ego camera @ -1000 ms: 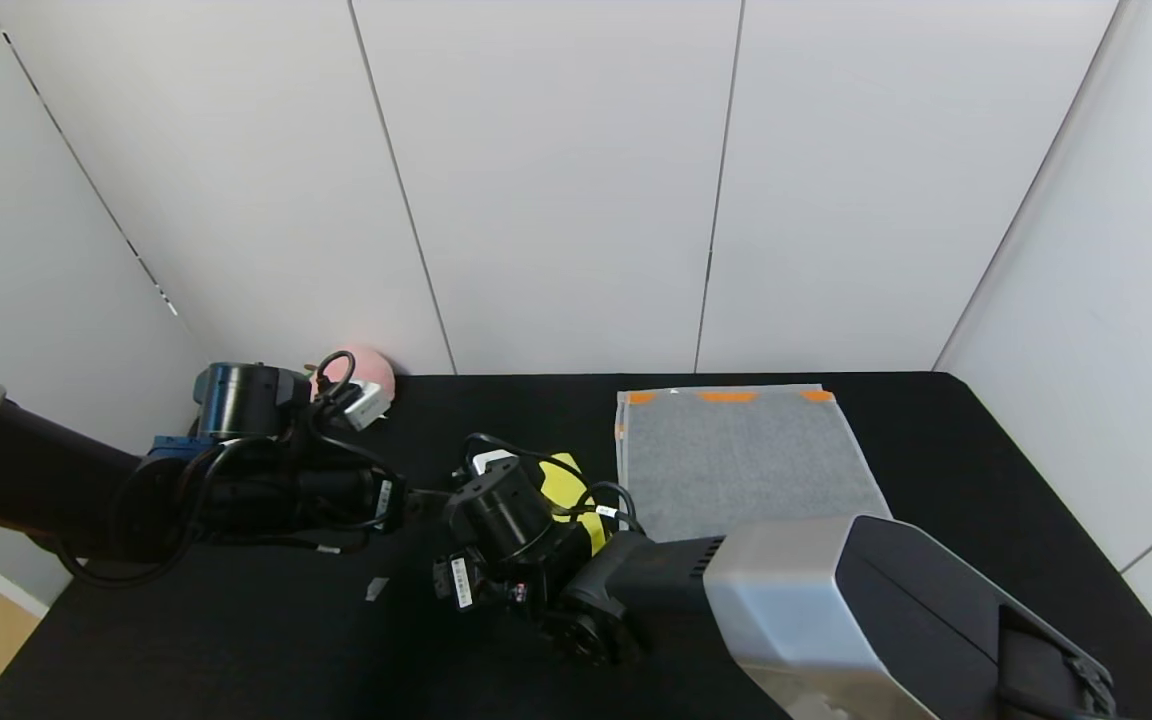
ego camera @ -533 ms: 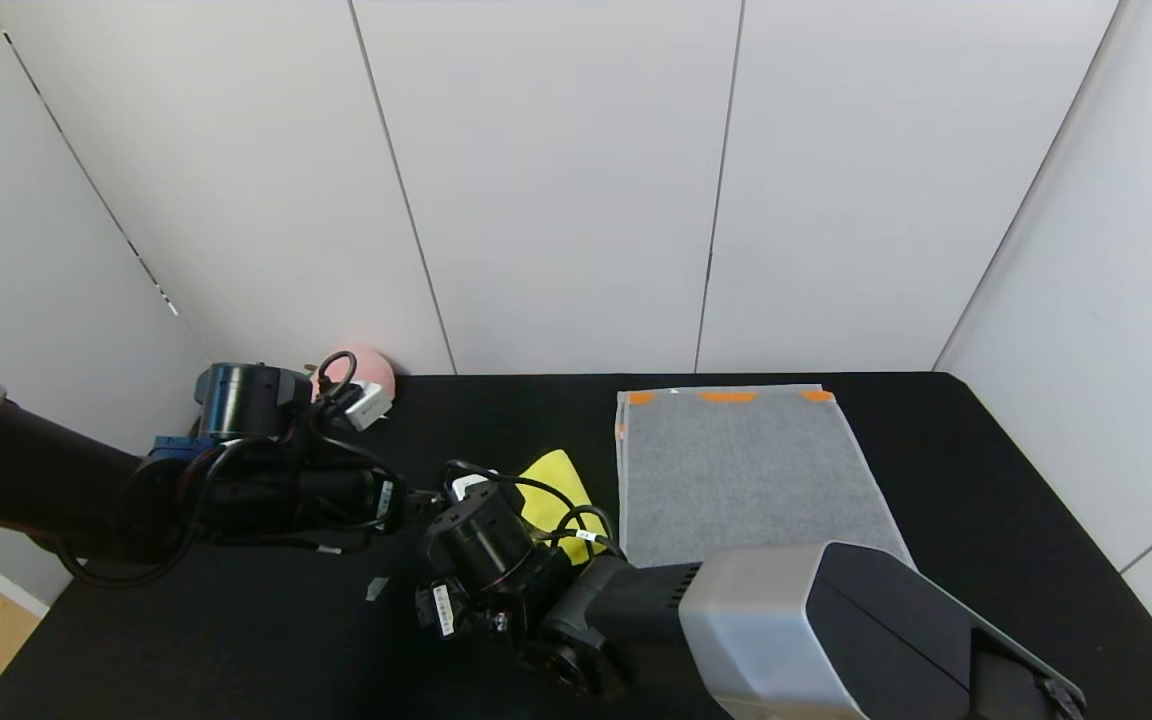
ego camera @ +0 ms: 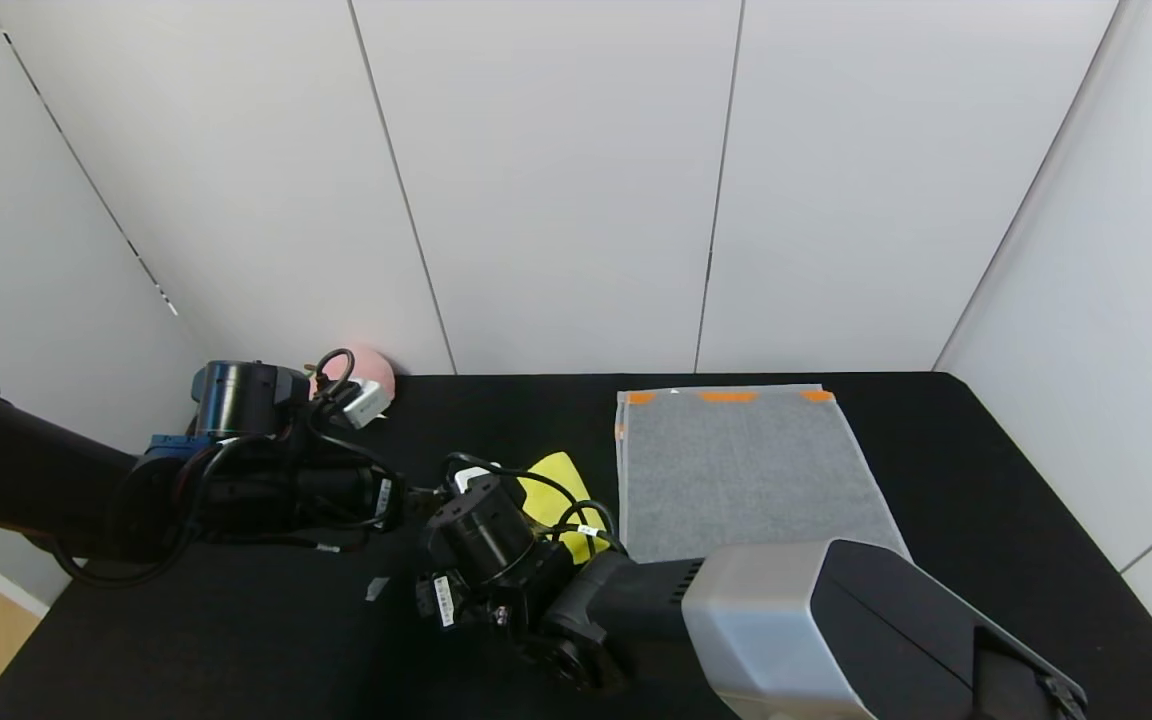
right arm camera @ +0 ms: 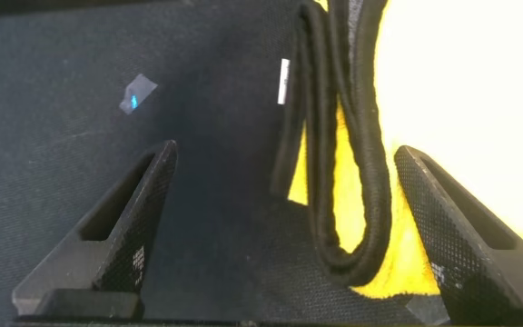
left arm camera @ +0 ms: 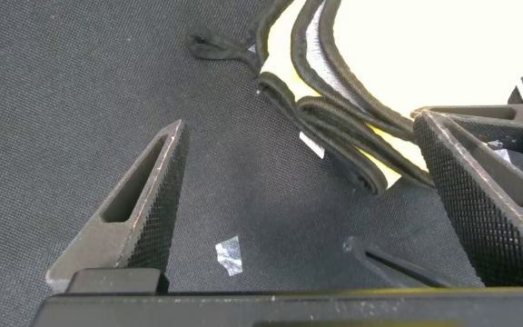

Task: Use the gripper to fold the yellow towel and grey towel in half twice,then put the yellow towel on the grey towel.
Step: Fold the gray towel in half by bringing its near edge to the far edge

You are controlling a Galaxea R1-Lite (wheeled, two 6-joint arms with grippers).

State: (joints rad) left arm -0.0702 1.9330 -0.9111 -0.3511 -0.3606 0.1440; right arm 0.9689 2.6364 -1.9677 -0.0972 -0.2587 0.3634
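The yellow towel (ego camera: pixel 556 478) lies folded on the black table, mostly hidden behind my right wrist. Its stacked black-trimmed edges (left arm camera: pixel 334 136) show close up. My left gripper (left arm camera: pixel 300 123) is open and low over the table, with the towel's corner between its fingers and one finger (left arm camera: pixel 479 191) over the cloth. My right gripper (right arm camera: pixel 287 150) is open too, with the looped black trim (right arm camera: pixel 352 182) and yellow cloth (right arm camera: pixel 461 109) between its fingers. The grey towel (ego camera: pixel 746 470) lies flat to the right, orange marks along its far edge, with neither gripper on it.
A small scrap of tape (ego camera: pixel 376 588) lies on the table (ego camera: pixel 986 480) near both grippers. A pink object (ego camera: pixel 368 372) sits in the back left corner behind my left arm (ego camera: pixel 236 490). White walls close in the table at the back and on both sides.
My right arm has shifted slightly to the left, uncovering a little more of the yellow towel and the grey towel. The left arm has hardly moved.
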